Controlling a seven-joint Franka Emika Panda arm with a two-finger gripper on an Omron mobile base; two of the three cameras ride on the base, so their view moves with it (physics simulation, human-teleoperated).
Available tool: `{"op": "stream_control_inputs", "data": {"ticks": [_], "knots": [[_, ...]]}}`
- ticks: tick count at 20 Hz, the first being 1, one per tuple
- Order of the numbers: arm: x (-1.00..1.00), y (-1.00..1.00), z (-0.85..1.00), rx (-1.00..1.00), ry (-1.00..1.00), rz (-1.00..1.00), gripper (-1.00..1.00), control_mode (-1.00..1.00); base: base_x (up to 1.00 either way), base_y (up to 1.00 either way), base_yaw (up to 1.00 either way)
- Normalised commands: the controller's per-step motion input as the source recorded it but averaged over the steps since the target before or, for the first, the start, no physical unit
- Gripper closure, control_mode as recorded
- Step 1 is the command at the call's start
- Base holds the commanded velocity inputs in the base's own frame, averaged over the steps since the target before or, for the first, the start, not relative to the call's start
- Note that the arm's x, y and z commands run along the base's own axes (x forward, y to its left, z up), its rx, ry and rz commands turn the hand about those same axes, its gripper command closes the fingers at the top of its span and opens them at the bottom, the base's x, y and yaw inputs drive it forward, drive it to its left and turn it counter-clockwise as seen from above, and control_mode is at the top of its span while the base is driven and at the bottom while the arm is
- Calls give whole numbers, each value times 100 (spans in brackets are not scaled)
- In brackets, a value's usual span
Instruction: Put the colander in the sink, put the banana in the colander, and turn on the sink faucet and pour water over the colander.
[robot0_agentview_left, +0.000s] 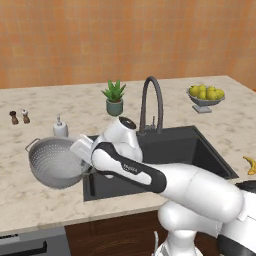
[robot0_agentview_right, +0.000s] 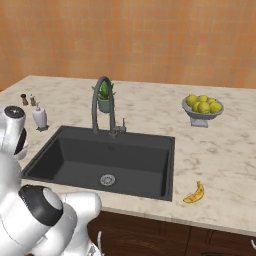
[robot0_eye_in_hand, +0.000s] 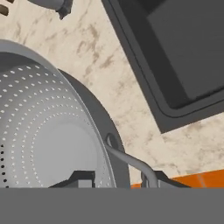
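The colander (robot0_agentview_left: 52, 162), a round grey holed metal bowl, is over the counter just left of the sink (robot0_agentview_left: 175, 150). My gripper (robot0_agentview_left: 86, 161) is at its right rim. In the hand view the gripper (robot0_eye_in_hand: 120, 179) is shut on the colander (robot0_eye_in_hand: 48, 140), one fingertip inside the bowl and the other outside by the side handle (robot0_eye_in_hand: 131, 162). The sink (robot0_agentview_right: 100, 155) holds nothing but its drain. The faucet (robot0_agentview_left: 151, 102) (robot0_agentview_right: 102, 102) arches over the basin's back edge. The banana (robot0_agentview_left: 250, 165) (robot0_agentview_right: 194, 193) lies on the counter right of the sink, near the front edge.
A white soap dispenser (robot0_agentview_left: 60, 128) (robot0_agentview_right: 40, 118) stands behind the colander. A potted plant (robot0_agentview_left: 114, 97) is behind the faucet. A footed bowl of yellow-green fruit (robot0_agentview_left: 205, 96) (robot0_agentview_right: 202, 109) sits at the back right. Two small shakers (robot0_agentview_left: 19, 117) stand far left.
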Motion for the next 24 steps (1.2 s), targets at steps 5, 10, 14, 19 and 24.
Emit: {"op": "stream_control_inputs", "data": {"ticks": [5,10,14,19,24], "knots": [[-17,-65,41,-3,3,12,100,-100,0,0,0],[-12,-75,26,-6,2,10,100,-100,0,0,0],[-12,-80,20,-6,0,6,100,-100,0,0,0],[-21,-79,11,-4,0,6,100,-100,0,0,0],[-5,-77,2,-5,0,5,100,-100,0,0,0]]}}
